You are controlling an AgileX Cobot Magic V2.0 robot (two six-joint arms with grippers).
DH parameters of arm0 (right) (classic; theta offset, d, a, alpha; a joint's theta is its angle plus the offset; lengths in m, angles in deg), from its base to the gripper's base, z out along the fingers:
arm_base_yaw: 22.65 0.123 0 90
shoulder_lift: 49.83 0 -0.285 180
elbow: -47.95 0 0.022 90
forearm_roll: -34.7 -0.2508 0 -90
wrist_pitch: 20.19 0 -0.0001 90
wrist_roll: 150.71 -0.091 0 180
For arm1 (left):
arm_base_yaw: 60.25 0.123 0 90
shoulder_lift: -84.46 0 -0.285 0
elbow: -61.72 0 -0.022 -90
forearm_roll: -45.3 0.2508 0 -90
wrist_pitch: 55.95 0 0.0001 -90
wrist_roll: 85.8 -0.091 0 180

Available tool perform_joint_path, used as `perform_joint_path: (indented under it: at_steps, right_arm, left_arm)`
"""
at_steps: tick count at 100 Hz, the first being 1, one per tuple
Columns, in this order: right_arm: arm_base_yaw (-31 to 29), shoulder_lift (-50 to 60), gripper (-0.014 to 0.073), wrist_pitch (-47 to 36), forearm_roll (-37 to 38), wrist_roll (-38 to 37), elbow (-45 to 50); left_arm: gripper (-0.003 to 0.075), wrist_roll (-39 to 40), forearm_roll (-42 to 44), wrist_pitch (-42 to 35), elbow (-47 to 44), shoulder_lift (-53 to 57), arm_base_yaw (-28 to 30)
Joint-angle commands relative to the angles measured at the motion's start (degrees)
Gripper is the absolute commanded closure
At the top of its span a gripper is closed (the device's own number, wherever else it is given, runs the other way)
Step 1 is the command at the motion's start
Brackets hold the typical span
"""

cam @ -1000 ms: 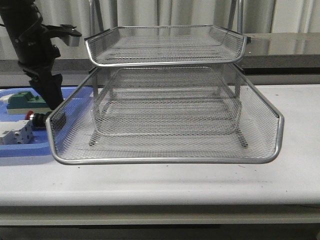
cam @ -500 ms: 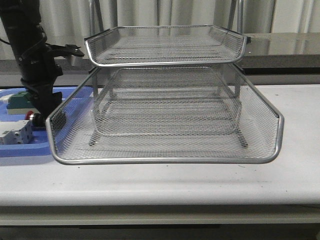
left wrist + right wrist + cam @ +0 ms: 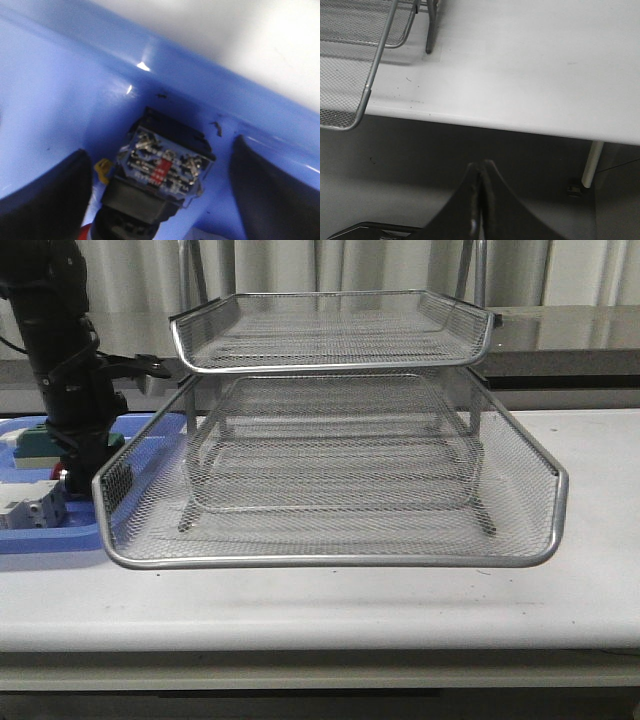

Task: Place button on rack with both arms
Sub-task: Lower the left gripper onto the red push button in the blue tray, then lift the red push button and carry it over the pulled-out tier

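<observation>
**Left claw spread over button in blue tray; right claw clenched off-table**

Left arm (image 3: 65, 380) down at far left of front view, lowered into blue tray (image 3: 30, 540), just beside rack's middle-tier left corner. Left gripper (image 3: 160, 200) released: two dark fingers (image 3: 47, 200) wide apart, straddling the button (image 3: 162, 172), no visible contact on either side. Button lying on tray floor close to tray wall, blue terminal end with screws and red label facing wrist camera, black body below it, sliver of red at the cap end. In front view only a red speck of button (image 3: 62, 475) visible beside arm base. Green-and-beige block (image 3: 35, 440) behind arm, white block (image 3: 30, 508) nearer the front, both in tray.

Rack (image 3: 330, 480) centre of table (image 3: 580, 600), three mesh tiers, middle tier pulled forward, nothing seen in any tier.

Right gripper (image 3: 481, 200) clenched, fingers pressed together, holding nothing, hanging over table edge (image 3: 520, 75) with floor under it; rack corner (image 3: 365, 90) off to one side.
</observation>
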Motion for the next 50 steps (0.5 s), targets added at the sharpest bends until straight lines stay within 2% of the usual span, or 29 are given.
perform_joint_path:
  at_steps: [1,17,26,41,50]
  right_arm:
    - [-0.3,0.0,0.0664,-3.1,0.6,0.1,-1.9]
    - [-0.3,0.0,0.0664,-3.1,0.6,0.1,-1.9]
    - [-0.3,0.0,0.0664,-3.1,0.6,0.1,-1.9]
    - [-0.3,0.0,0.0664,-3.1,0.6,0.1,-1.9]
    - [-0.3,0.0,0.0664,-3.1,0.6,0.1,-1.9]
  left_arm:
    - [0.0354,0.1,-0.6,-0.2,1.8,3.9,-0.3]
    - [0.0638,0.1,-0.1,-0.2,1.8,3.9,-0.3]
    - [0.0739,0.1,0.5,0.9,2.7,3.9,-0.3]
    - [0.074,3.1,0.5,5.0,7.8,3.9,-0.2]
    - [0.074,7.7,0.7,6.0,12.3,4.0,0.2]
